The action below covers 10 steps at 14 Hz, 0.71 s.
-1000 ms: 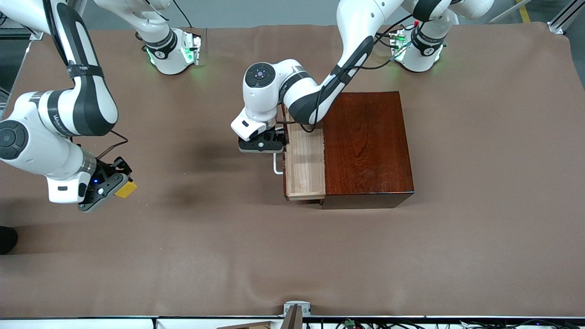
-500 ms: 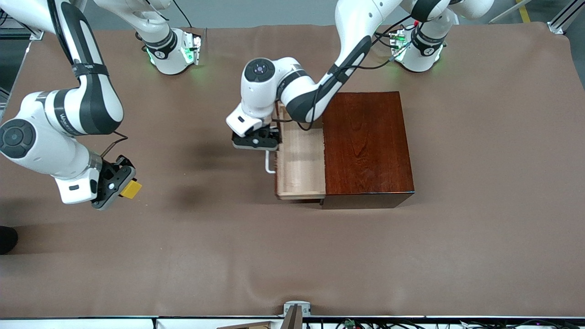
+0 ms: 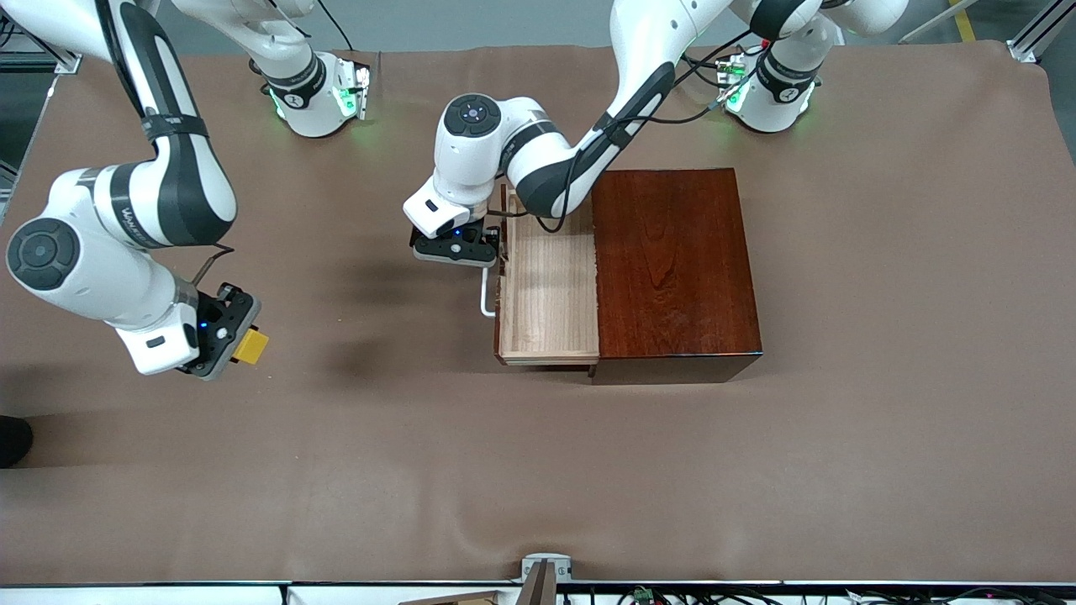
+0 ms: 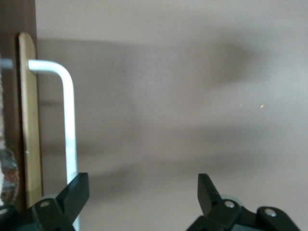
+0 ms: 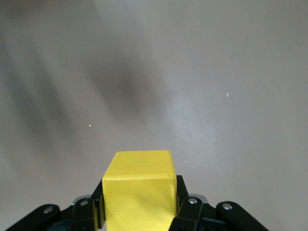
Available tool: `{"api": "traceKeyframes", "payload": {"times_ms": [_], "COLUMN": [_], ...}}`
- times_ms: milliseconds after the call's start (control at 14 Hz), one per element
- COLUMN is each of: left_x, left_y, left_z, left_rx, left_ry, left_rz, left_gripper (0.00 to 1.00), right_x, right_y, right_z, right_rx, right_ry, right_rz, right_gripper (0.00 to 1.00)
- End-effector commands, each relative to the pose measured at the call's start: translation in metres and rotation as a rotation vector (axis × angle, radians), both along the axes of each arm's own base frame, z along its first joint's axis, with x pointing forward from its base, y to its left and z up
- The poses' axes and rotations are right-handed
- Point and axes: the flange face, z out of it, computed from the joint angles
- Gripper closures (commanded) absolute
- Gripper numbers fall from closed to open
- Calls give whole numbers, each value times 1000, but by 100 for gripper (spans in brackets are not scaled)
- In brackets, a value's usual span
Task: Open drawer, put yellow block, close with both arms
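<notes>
The dark reddish-brown box [image 3: 677, 269] stands mid-table with its pale-wood drawer [image 3: 546, 290] pulled out toward the right arm's end. The white handle [image 3: 485, 300] shows in front of the drawer. My left gripper [image 3: 477, 254] is open at the handle's end farther from the camera. In the left wrist view [image 4: 143, 187] the handle [image 4: 69, 125] runs beside one finger [image 4: 77, 192]; nothing lies between the fingers. My right gripper [image 3: 242, 343] is shut on the yellow block [image 3: 254, 346] above the cloth near the right arm's end. The block [image 5: 139, 180] fills the gap between its fingers.
Brown cloth [image 3: 538, 470] covers the whole table. The drawer's inside shows bare wood. The left arm's forearm [image 3: 588, 160] crosses above the box's corner and the drawer's end farther from the camera.
The drawer has slid farther out toward the right arm's end, and my left gripper moved with its handle. My right gripper carried the yellow block slightly toward the drawer.
</notes>
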Motion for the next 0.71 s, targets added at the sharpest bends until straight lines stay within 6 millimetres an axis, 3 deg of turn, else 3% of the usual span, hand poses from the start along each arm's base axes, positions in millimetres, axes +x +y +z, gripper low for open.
{"api": "traceKeyframes", "payload": {"times_ms": [0, 143, 429, 643], "left_x": [24, 41, 72, 94], "left_y": [23, 61, 158, 253], "left_z": [59, 125, 222, 266], "left_rx": [-27, 7, 94, 204], "left_ry": [19, 20, 37, 86], "left_rz": [76, 114, 227, 210], "left_gripper": [0, 0, 0, 0], "right_x": [0, -4, -16, -31], "right_y": [29, 59, 164, 233], "right_z": [13, 16, 60, 88], "right_rx": [3, 9, 29, 52], "right_ry": [-22, -27, -111, -156], "right_rz": [97, 144, 303, 395], "right_gripper": [100, 100, 100, 100]}}
